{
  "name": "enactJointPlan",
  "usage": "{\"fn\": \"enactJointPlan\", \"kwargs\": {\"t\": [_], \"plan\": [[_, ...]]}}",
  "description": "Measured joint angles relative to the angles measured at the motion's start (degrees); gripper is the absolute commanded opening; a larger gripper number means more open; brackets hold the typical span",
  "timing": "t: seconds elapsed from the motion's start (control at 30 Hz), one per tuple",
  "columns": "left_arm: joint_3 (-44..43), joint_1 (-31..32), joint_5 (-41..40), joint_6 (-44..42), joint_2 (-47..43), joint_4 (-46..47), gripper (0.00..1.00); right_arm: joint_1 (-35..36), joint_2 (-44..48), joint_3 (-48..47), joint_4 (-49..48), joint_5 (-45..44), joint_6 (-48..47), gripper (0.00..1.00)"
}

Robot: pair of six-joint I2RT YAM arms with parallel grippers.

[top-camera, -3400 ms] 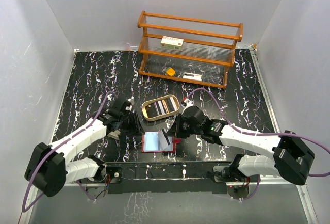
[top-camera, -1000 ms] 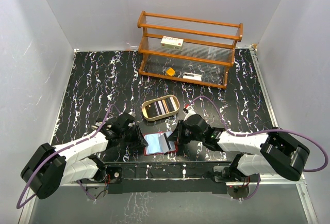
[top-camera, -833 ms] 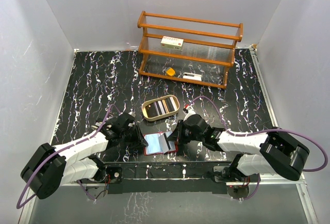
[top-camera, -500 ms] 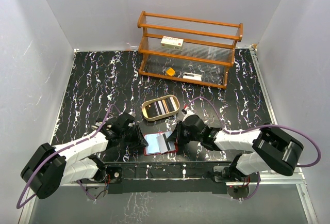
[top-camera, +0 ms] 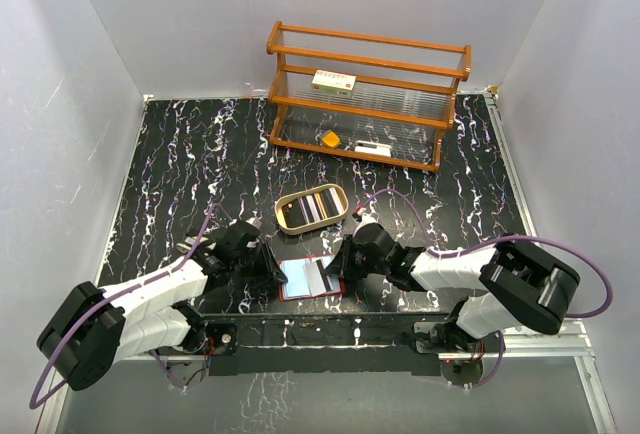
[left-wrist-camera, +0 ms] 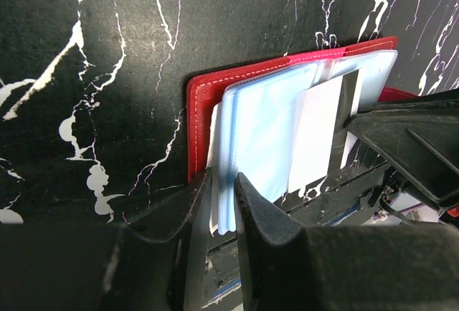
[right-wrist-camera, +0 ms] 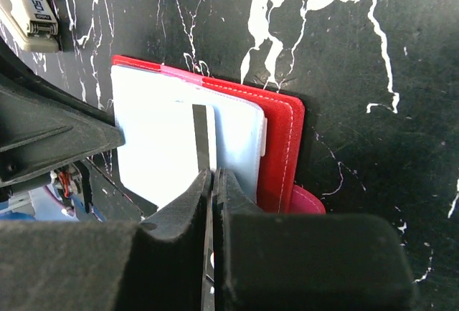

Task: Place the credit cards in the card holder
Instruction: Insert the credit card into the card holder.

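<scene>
Card holder (top-camera: 300, 278) lies open and flat at the near middle of the bench (top-camera: 180, 174), red cover down and clear bluish pockets up. Its long axis runs left to right between the two arms. At its left edge the left tool (top-camera: 271, 266) is clenched on the loose edge of the pocket leaves, one finger on either side, pinning that end.

From the right, the right tool (top-camera: 336, 266) is pinched fully together on a thin credit card (right-wrist-camera: 201, 128), which juts from its fingertips over the right half of the pockets. The left wrist view shows the card as a pale rectangle with a dark strip beside it, just in front of the right tool. I cannot tell whether its leading edge is already inside a pocket.

The card points leftward from the right tool toward the left tool. The coming move looks like the right tool opening to let go of the card.

Just beyond the holder, an oval tray (top-camera: 346, 204) holds more credit cards (top-camera: 312, 207). Farther back stands a wooden rack (top-camera: 370, 54).
</scene>
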State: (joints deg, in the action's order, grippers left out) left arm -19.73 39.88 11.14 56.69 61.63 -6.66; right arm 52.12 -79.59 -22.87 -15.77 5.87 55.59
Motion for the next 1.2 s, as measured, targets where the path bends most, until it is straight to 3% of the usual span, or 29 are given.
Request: {"fn": "enactJointPlan", "kwargs": {"t": [0.6,0.9,1.0,1.2], "plan": [[3.7,0.0,0.4,4.2,-3.2,4.1,0.2,0.7,-3.4,-0.6,-4.2,-1.4,2.5,0.0],[3.7,0.0,0.4,4.5,-3.1,4.1,0.2,1.9,-4.0,-2.0,-3.5,-1.3,3.3,0.29],[3.7,0.0,0.4,4.5,-3.1,4.1,0.2,2.0,-3.7,-3.0,-1.9,-1.2,3.0,0.29],[3.7,0.0,0.4,4.5,-3.0,4.1,0.2,2.1,-3.4,-4.0,1.0,-1.1,2.6,0.18]]}}
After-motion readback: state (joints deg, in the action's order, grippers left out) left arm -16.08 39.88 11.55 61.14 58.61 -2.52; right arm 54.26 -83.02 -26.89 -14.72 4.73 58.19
